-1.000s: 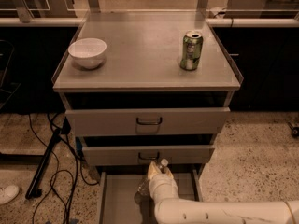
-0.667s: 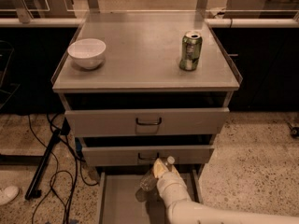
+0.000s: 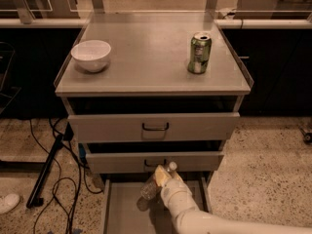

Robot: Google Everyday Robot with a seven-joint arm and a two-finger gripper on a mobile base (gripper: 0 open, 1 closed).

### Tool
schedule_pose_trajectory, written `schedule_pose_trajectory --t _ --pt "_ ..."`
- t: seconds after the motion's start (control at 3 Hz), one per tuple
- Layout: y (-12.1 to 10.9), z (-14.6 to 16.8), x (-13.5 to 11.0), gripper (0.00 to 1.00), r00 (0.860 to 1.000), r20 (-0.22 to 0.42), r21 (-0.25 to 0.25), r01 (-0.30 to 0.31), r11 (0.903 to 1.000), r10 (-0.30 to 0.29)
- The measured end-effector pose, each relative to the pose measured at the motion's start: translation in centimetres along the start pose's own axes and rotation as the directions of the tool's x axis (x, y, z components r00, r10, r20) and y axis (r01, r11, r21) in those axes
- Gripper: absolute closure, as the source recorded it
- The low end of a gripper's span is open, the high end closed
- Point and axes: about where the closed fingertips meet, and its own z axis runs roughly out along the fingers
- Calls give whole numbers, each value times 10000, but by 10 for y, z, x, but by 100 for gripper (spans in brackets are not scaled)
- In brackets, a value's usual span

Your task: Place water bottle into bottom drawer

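The water bottle (image 3: 152, 185), clear with a white cap, is held tilted in my gripper (image 3: 161, 178), cap up to the right near the middle drawer's handle. The gripper is shut on the bottle and sits just above the back of the open bottom drawer (image 3: 126, 213), whose flat grey floor shows below. My white arm (image 3: 195, 218) reaches in from the lower right.
A green soda can (image 3: 199, 53) and a white bowl (image 3: 91, 55) stand on the cabinet top (image 3: 151, 57). The two upper drawers (image 3: 155, 127) are slightly ajar. Black cables and a stand leg (image 3: 48, 169) lie on the floor to the left.
My gripper with the bottle has moved a little straight up. Nothing else has moved.
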Motion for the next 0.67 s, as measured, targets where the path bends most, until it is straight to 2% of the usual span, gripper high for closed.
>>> schedule_pose_trajectory --t 0.33,0.67 --pt "1 3 5 100 9992 -229 -403 -328 9986 319" --pt "-10 10 15 100 9938 -581 -1294 -1021 9863 952"
